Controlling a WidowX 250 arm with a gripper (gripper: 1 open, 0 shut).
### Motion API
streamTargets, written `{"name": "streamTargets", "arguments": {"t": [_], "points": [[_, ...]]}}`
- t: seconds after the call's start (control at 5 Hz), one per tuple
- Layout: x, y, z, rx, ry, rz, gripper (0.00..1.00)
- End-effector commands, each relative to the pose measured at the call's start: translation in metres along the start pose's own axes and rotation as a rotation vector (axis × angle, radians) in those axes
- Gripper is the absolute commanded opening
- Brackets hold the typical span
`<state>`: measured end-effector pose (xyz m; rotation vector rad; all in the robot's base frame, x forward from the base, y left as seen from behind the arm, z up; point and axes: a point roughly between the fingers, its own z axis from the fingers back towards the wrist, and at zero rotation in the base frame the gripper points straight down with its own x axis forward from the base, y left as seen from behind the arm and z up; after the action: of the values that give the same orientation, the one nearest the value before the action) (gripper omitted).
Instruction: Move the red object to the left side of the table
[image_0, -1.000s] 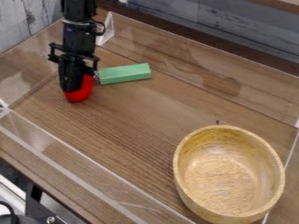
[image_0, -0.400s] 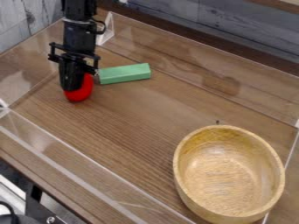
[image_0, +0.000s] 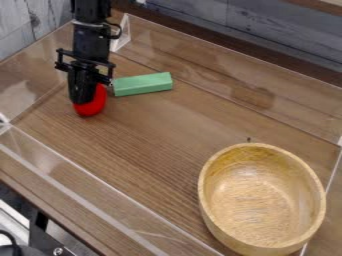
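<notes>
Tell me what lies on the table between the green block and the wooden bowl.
Nothing: in the camera view, only bare wood-grain table runs from the green block to the wooden bowl.

Green rectangular block (image_0: 142, 85) lies flat at upper left. Round wooden bowl (image_0: 262, 196) sits upright at lower right.

Open surface (image_0: 187, 125) across the middle. Obstacles: green block (image_0: 142, 85) far left, wooden bowl (image_0: 262, 196) near right, clear acrylic walls (image_0: 94, 190) along edges.
</notes>
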<state>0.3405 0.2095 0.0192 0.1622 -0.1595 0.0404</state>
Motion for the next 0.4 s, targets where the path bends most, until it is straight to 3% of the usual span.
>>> {"name": "streamTargets", "arguments": {"t": [0.0, 0.2], "points": [[0.0019, 0.0001, 0.0054, 0.001, -0.008, 0.009, 0.00], [0.0027, -0.0011, 0.0054, -0.001, -0.005, 0.011, 0.00]]}}
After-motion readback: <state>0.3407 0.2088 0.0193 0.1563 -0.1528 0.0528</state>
